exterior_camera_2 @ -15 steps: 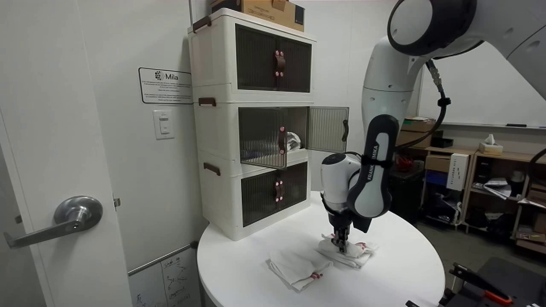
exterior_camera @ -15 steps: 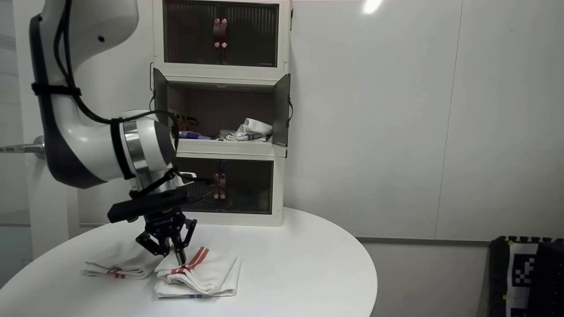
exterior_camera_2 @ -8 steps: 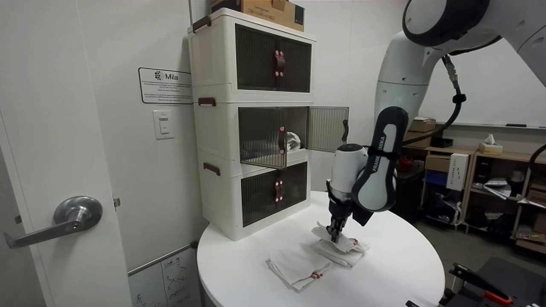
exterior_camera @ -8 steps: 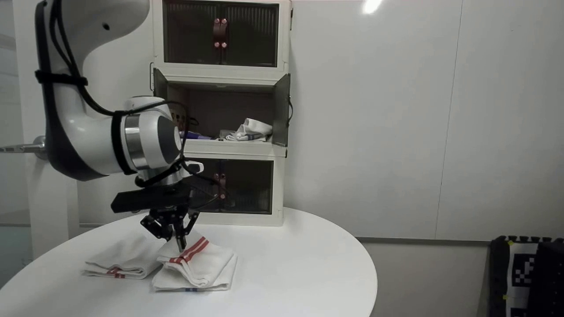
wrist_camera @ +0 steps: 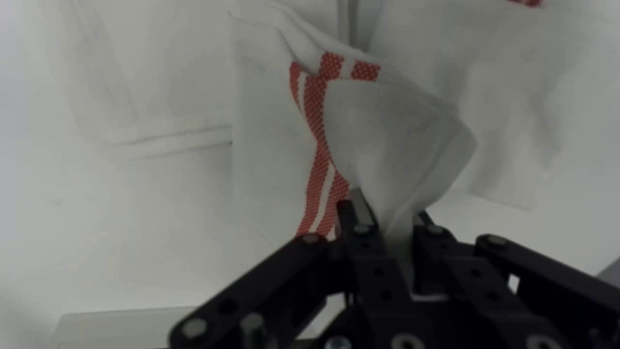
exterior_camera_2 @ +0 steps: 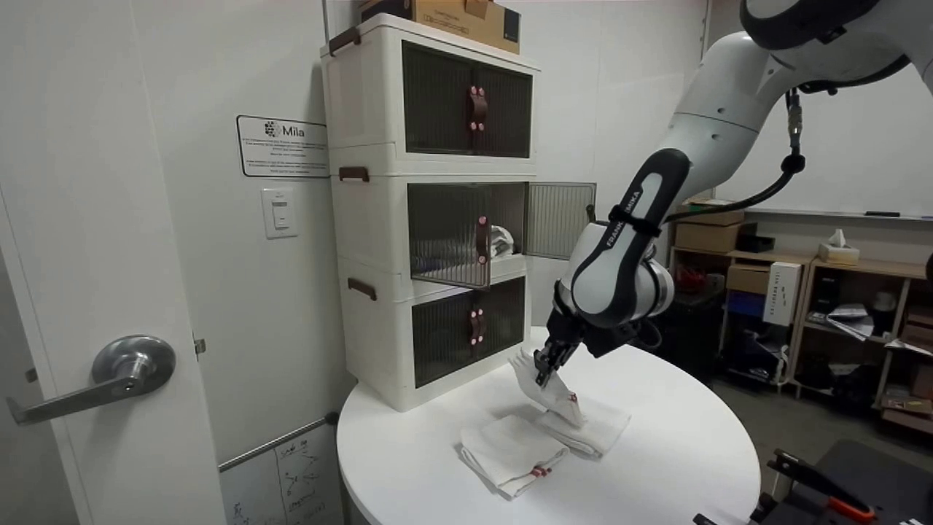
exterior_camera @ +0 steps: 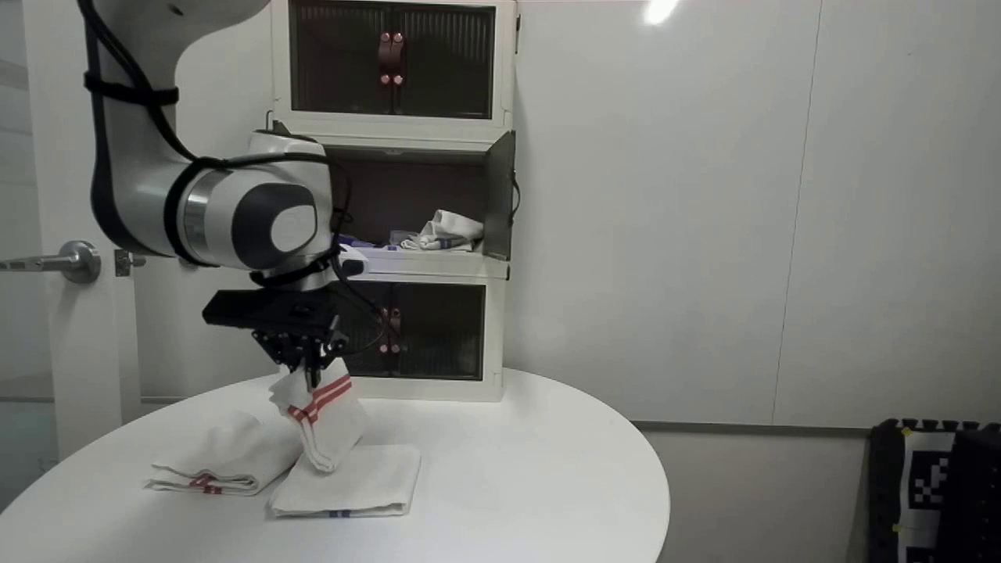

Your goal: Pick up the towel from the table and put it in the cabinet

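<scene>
White round table (exterior_camera: 547,477) is sitting below; red-striped towel (exterior_camera: 332,430) is hanging, long axis slanting down from my gripper (wrist_camera: 390,208), jaws pinching a fold, over blue-marked folded cloth (exterior_camera: 375,478), contact unclear. Cabinet (exterior_camera_2: 364,95), middle compartment (exterior_camera: 438,267) open, is sitting higher; I'm figuring lift first.

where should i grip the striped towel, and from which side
Probably take the towel by the fold beside its red stripes, from above, as the end effector does now: it looks limp and bunches there into a narrow ridge that suits a pinch, while the rest droops below.
</scene>
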{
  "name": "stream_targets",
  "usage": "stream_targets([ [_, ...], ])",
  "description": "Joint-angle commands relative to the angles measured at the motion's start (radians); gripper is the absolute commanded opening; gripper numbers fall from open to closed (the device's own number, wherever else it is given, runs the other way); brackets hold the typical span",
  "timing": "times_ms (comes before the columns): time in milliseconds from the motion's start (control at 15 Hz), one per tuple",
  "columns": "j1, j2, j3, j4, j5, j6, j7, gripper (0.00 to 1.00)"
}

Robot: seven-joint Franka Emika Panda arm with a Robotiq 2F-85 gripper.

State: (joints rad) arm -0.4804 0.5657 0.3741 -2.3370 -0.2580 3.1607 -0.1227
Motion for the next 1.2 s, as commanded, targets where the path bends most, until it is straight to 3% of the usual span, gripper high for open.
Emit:
stream_targets([
  [0,-0.189,-0.024,0.217,0.007,0.099,0.014,-0.081,0.03],
  [333,-0.427,-0.013,0.476,0.04,0.072,0.066,-0.069,0.03],
  [733,-0.626,0.01,0.693,0.068,0.054,0.118,-0.064,0.03],
  [933,-0.679,0.009,0.755,0.088,0.045,0.125,-0.067,0.03],
  [1133,-0.646,0.001,0.736,0.14,0.045,0.13,-0.059,0.03],
])
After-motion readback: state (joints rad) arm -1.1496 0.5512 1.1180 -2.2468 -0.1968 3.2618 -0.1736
